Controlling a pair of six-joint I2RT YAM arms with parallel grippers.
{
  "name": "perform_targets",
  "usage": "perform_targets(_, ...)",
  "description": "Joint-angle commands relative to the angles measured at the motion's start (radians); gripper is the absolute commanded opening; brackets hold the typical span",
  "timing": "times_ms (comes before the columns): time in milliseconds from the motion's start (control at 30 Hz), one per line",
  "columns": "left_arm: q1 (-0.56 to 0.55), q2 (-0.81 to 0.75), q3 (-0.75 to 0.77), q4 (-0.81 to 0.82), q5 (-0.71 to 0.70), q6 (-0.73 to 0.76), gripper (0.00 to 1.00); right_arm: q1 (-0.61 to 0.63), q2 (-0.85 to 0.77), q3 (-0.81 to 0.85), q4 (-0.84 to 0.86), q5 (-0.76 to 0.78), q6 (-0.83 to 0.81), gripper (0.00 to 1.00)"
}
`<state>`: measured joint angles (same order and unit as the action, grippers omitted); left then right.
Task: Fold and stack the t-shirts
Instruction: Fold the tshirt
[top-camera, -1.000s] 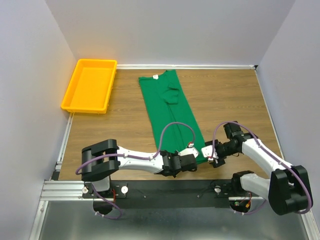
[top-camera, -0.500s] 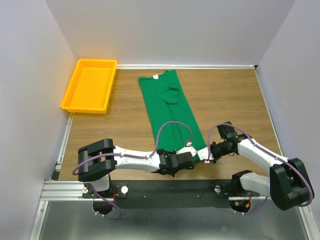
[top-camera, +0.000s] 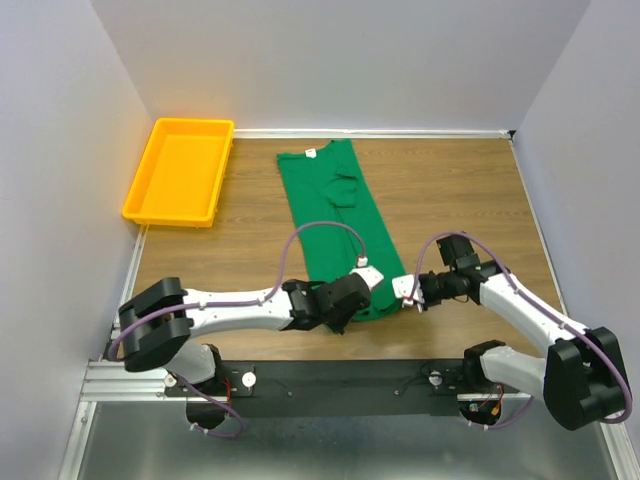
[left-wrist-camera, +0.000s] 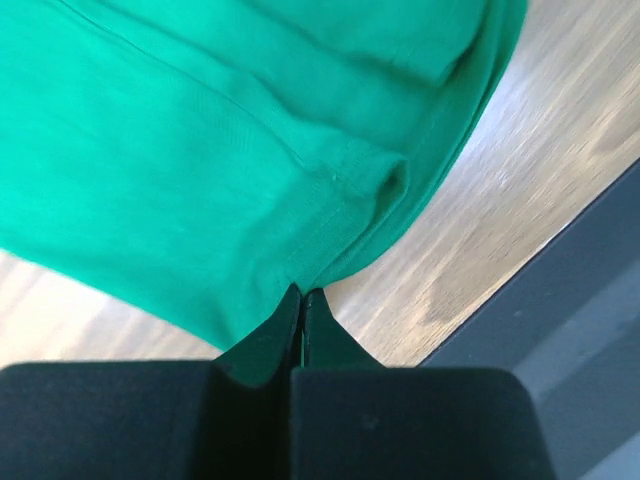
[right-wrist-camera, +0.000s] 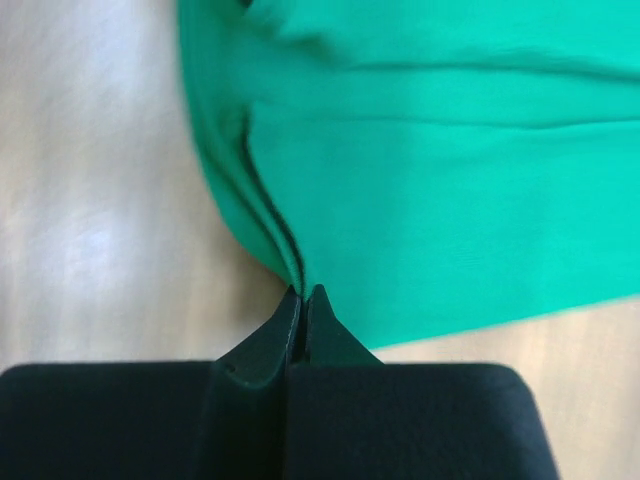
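Observation:
A green t-shirt (top-camera: 335, 215) lies folded lengthwise into a long strip down the middle of the wooden table, collar at the far end. My left gripper (top-camera: 352, 312) is shut on the near left corner of its hem; in the left wrist view the cloth (left-wrist-camera: 230, 150) bunches at the closed tips (left-wrist-camera: 301, 291). My right gripper (top-camera: 402, 292) is shut on the near right corner of the hem, and the right wrist view shows layered fabric (right-wrist-camera: 430, 180) pinched at its tips (right-wrist-camera: 304, 291). The near hem is lifted and drawn away from the table's front edge.
A yellow plastic tray (top-camera: 182, 170) sits at the far left of the table, nothing in it. White walls close in the left, back and right sides. A black rail (top-camera: 330, 385) runs along the near edge by the arm bases.
The right gripper has closed on the hem's right corner. Both grippers have moved away from the near edge, pulling the shirt's bottom end up and back.

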<state>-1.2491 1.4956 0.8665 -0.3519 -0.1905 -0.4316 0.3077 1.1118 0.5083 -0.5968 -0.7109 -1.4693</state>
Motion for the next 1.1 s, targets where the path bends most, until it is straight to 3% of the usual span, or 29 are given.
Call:
perform_targets(0, 0.084, -0.095, -0.011, 0.05, 0.036, 0.054, 0.0, 0.002, 0.038, 0.131, 0.009, -0.062, 0.156, 0.0)
perform_targets(233, 0.276, -0.124, 0.034, 0.079, 0.086, 0.168, 0.0, -0.002, 0.223, 0.369, 0.1, -0.038, 0.276, 0.01)
perform_targets(600, 0.62, 0.113, 0.256, 0.116, 0.186, 0.361, 0.0, -0.021, 0.702, 0.803, 0.173, 0.037, 0.42, 0.01)
perform_targets(767, 0.689, 0.222, 0.359, 0.091, 0.233, 0.416, 0.0, -0.021, 0.848, 0.996, 0.178, 0.044, 0.498, 0.01)
perform_targets(1067, 0.764, 0.296, 0.433, 0.077, 0.269, 0.488, 0.0, -0.021, 0.97, 1.136, 0.183, 0.079, 0.555, 0.01)
